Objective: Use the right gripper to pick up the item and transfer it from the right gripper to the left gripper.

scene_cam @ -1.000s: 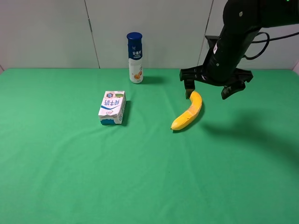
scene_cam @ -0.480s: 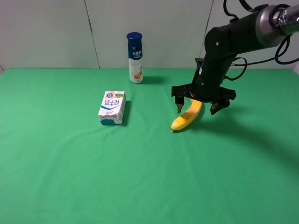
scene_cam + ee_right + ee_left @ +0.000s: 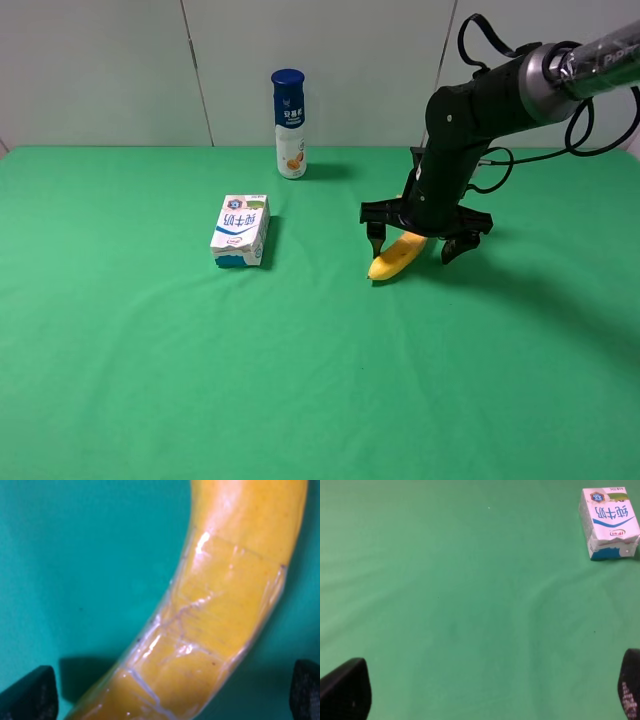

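Observation:
The yellow banana point(image 3: 393, 259) lies on the green table, right of centre. My right gripper point(image 3: 411, 251) is low over its mid-length, open, with one finger on each side and the jaws apart from the fruit. In the right wrist view the banana point(image 3: 215, 605) fills the frame, with a clear tape wrap at mid-length, and the right gripper point(image 3: 167, 692) straddles it with both black fingertips point(image 3: 30, 692) wide apart. My left gripper point(image 3: 487, 690) is open and empty over bare green cloth; it does not show in the exterior high view.
A white-and-blue milk carton point(image 3: 240, 230) lies left of the banana; it also shows in the left wrist view point(image 3: 610, 522). A tall blue-capped bottle point(image 3: 289, 123) stands at the back. The green cloth point(image 3: 300, 380) covers the whole table.
My right gripper has come down and slightly left, from above the banana's far end to low around its middle. The banana has shifted and turned slightly; the carton and bottle have not moved.

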Motion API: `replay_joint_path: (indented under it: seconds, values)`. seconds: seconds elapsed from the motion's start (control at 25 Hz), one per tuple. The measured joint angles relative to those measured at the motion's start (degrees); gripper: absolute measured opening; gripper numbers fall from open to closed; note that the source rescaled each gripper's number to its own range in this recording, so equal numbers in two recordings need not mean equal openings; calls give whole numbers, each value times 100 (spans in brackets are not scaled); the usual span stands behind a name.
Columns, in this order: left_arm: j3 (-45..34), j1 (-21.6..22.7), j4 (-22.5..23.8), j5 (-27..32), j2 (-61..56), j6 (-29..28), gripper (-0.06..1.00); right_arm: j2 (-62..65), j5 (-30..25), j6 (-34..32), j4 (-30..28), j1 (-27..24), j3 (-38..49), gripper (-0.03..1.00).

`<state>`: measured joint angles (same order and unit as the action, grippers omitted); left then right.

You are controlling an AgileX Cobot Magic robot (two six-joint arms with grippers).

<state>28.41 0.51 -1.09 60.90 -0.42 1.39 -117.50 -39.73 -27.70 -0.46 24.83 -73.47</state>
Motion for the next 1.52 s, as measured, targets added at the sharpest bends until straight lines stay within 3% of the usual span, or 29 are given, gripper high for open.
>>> replay_joint_path:
  seconds: [0.56, 0.68, 0.88, 0.92, 1.2, 1.52]
  values:
    - [0, 0, 0, 0, 0, 0, 98, -7, -182, -5, 176, 0, 0, 99]
    - [0, 0, 0, 0, 0, 0, 98, -7, -278, -5, 237, 0, 0, 87]
    - [0, 0, 0, 0, 0, 0, 98, -7, -376, -5, 396, 0, 0, 55]
    - [0, 0, 0, 0, 0, 0, 98, -7, -382, -5, 475, 0, 0, 42]
    - [0, 0, 0, 0, 0, 0, 98, -7, -400, -5, 670, 0, 0, 2]
    - [0, 0, 0, 0, 0, 0, 98, -7, -404, -5, 709, 0, 0, 0]
